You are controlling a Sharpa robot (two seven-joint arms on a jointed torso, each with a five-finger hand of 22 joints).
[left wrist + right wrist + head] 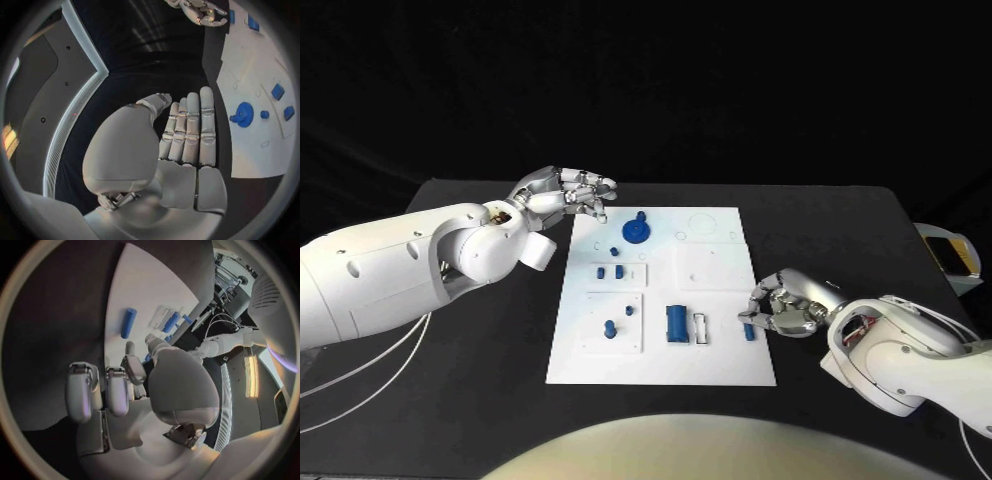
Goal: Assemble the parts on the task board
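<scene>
The white task board (661,355) lies mid-table. On it a blue gear (635,231) sits at the far end, a blue cylinder (678,323) lies beside a small white frame (704,328), and several small blue pegs (610,271) stand on the left side. My left hand (567,192) hovers at the board's far left corner; its fingers (190,130) are stretched out with nothing in them, and the gear (244,114) is just beyond them. My right hand (783,305) is at the board's right edge, fingers curled, with a small blue peg (749,331) lying on the board just beyond the fingertips.
A tan and white object (956,255) stands at the table's right edge. White cables (358,370) hang beside my left arm. The black table (459,400) runs wide on both sides of the board.
</scene>
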